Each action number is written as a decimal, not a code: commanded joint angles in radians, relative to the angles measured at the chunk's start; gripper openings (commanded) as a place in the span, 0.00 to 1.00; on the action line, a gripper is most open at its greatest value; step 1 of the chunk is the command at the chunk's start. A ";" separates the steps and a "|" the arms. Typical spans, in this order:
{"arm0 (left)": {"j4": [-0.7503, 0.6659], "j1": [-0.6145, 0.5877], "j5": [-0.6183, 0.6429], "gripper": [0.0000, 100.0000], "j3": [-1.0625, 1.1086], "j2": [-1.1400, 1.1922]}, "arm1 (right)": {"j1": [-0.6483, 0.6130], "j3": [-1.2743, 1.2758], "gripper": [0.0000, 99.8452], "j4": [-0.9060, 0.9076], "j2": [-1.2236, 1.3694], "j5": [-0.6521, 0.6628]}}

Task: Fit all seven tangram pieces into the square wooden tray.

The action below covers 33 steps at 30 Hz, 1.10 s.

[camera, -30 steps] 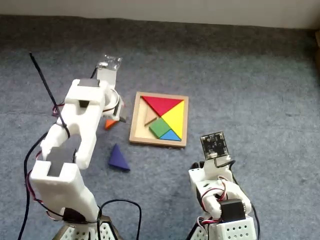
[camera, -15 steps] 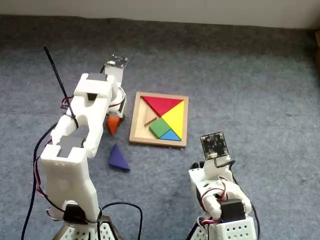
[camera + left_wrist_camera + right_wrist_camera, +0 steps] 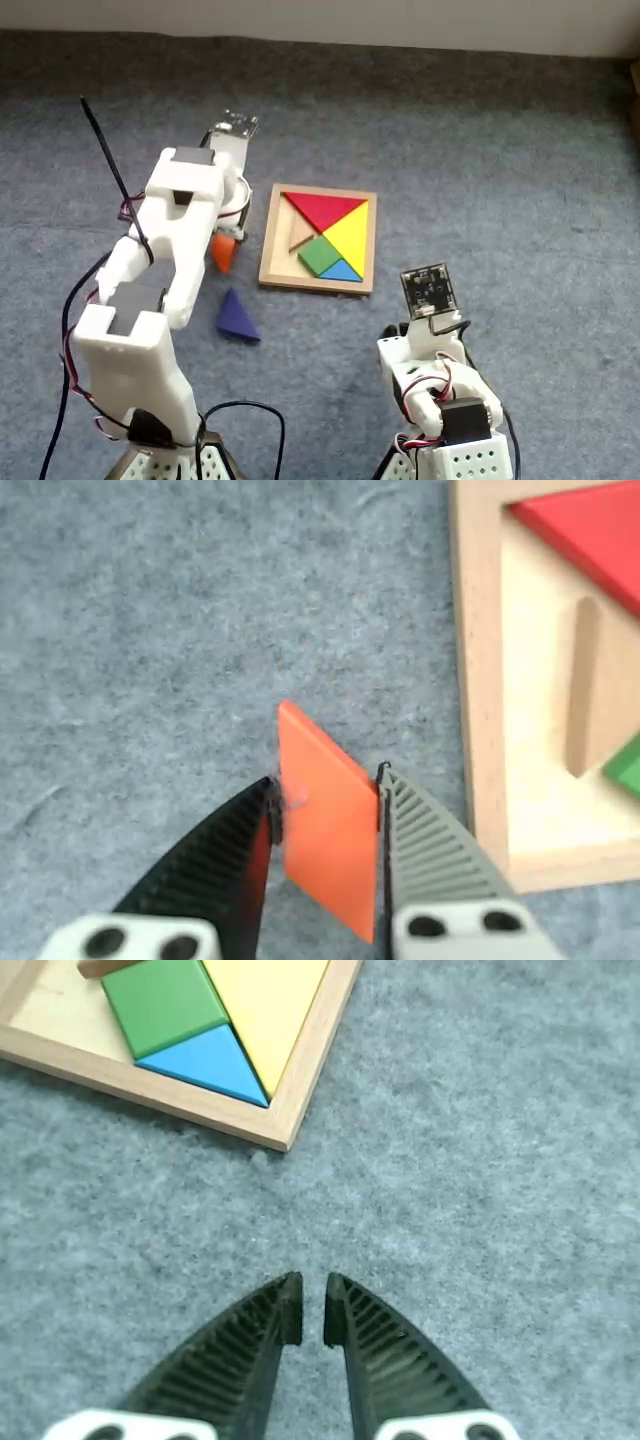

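Observation:
The square wooden tray (image 3: 269, 262) lies mid-table holding red (image 3: 325, 209), yellow (image 3: 351, 240), green (image 3: 318, 257), light blue (image 3: 341, 270) and plain wood (image 3: 298, 234) pieces. In the left wrist view my left gripper (image 3: 328, 800) is shut on the orange piece (image 3: 325, 830), held above the carpet just beside the tray's edge (image 3: 480, 700). From above, the orange piece (image 3: 222, 253) peeks out under the left arm. A dark blue triangle (image 3: 237, 317) lies on the carpet nearer the arm bases. My right gripper (image 3: 305, 1320) hovers over bare carpet near the tray's corner (image 3: 285, 1135), fingers nearly together, holding nothing.
Grey carpet covers the table. A black cable (image 3: 105, 165) rises beside the left arm. The right arm's base (image 3: 440, 400) sits at the front, short of the tray. Open carpet stretches to the tray's right.
The left arm came down slightly and closed its gripper on the orange piece. The right arm stayed still.

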 commanded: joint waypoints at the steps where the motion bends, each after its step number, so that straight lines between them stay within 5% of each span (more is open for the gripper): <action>1: -0.025 0.064 0.011 0.03 0.035 -0.127 | 0.012 0.119 0.06 0.005 -0.013 -0.009; 15: -0.311 0.182 0.095 0.03 0.147 -0.176 | 0.012 0.119 0.06 0.005 -0.013 -0.009; 33: -0.400 0.206 0.181 0.03 0.154 -0.173 | 0.012 0.119 0.06 0.007 -0.013 -0.009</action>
